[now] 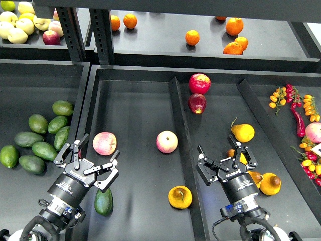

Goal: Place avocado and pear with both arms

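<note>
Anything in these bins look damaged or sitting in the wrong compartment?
Yes. The pear has a big dark sunken patch and lies in the middle tray with the pink apples, apart from the yellow pears to its right. The avocado lies there too, away from the avocado pile.

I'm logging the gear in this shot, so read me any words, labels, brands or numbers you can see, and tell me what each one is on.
White lettering on the left gripper body: too small and blurred to read.
White lettering on the right gripper body: too small and blurred to read.
White tag at the right edge: no readable print.
No readable text on the fruit or trays.
</note>
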